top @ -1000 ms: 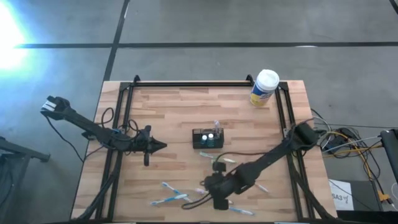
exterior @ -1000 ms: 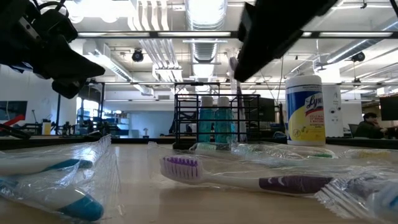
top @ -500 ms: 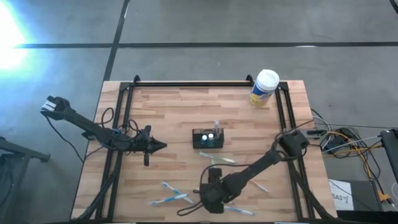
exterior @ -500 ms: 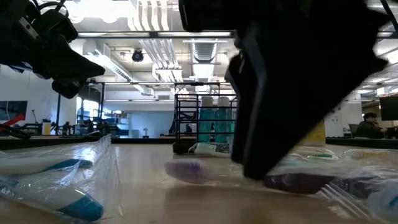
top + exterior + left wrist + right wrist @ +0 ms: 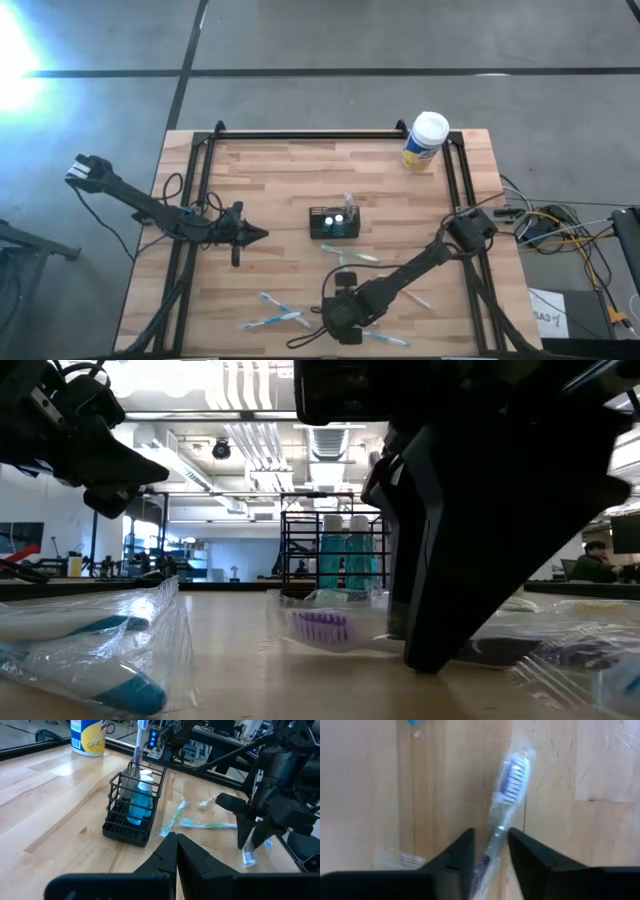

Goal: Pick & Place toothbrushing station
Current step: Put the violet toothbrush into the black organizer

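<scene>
The toothbrushing station (image 5: 333,222) is a small black wire holder standing mid-table, with two blue bottles and one upright toothbrush in it; it also shows in the left wrist view (image 5: 132,807) and the low view (image 5: 335,555). My right gripper (image 5: 340,318) is down at the table near the front edge. It is open, with its fingers on either side of a wrapped purple toothbrush (image 5: 512,775) that lies flat on the table (image 5: 325,628). My left gripper (image 5: 262,236) is shut and empty, left of the station, above the table. My right gripper (image 5: 491,837) comes from above, pointing down, with one finger (image 5: 465,852) on each side of the purple toothbrush's neck (image 5: 496,832), across its length. The toothbrush lies on the table. I cannot tell whether the fingers touch it.
A yellow white-capped canister (image 5: 425,140) stands at the far right corner. Several wrapped toothbrushes lie near the front: blue ones (image 5: 275,312) at the left and a green one (image 5: 352,256) in front of the station. Black rails (image 5: 310,135) frame the table.
My right gripper has come straight down to the table over the purple toothbrush. The toothbrush has slid a little toward the table's right. My left arm has kept still.
</scene>
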You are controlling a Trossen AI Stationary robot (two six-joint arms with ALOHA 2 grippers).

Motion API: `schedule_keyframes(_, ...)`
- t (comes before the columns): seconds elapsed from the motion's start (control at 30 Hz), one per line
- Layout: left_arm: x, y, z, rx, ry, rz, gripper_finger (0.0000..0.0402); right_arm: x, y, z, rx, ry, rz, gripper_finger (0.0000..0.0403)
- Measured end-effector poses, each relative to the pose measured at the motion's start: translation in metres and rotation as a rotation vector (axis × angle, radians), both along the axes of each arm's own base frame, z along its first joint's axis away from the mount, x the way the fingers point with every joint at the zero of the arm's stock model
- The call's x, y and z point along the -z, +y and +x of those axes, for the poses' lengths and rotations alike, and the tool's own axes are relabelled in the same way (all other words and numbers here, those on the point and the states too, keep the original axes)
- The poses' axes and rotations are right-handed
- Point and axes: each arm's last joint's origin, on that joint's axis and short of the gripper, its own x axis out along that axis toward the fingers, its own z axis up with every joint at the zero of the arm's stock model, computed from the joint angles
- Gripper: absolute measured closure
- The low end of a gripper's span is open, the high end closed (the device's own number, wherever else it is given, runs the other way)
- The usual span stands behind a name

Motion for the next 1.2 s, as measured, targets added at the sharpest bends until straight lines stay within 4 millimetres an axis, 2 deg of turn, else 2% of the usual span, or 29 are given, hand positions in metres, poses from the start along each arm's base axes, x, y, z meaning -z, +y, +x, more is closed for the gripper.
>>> schedule_keyframes(0.13,0.0,0.0,0.0,0.0,0.0,0.0,0.0394,-0.004,-0.004,0.002,0.018,-0.025,-0.058,0.0378)
schedule_keyframes(0.23,0.0,0.0,0.0,0.0,0.0,0.001,0.0394,-0.02,-0.006,0.005,0.023,-0.094,-0.098,0.0388)
schedule_keyframes(0.43,0.0,-0.001,0.0,0.036,0.004,0.054,0.0394,-0.088,-0.005,-0.001,-0.026,-0.306,-0.151,0.0395)
schedule_keyframes(0.63,-0.007,-0.003,0.001,0.103,-0.064,0.042,0.0394,-0.159,-0.004,-0.03,-0.107,-0.624,-0.19,0.0395)
schedule_keyframes(0.7,-0.012,-0.005,0.002,0.132,-0.113,0.047,0.0394,-0.17,-0.008,-0.038,-0.138,-0.759,-0.167,0.0395)
schedule_keyframes(0.8,-0.02,-0.007,0.006,0.147,-0.139,0.054,0.0391,-0.161,-0.015,-0.049,-0.149,-0.95,-0.131,0.0395)
schedule_keyframes(0.9,-0.025,-0.01,0.014,0.148,-0.124,0.069,0.0369,-0.131,-0.027,-0.059,-0.137,-1.092,-0.125,0.0395)
schedule_keyframes(1.03,-0.032,-0.017,0.028,0.154,-0.098,0.109,0.0316,-0.096,-0.056,-0.067,-0.059,-1.242,-0.087,0.0395)
schedule_keyframes(1.2,-0.048,-0.028,0.052,0.161,-0.088,0.17,0.0234,-0.085,-0.084,-0.079,-0.031,-1.419,-0.062,0.0395)
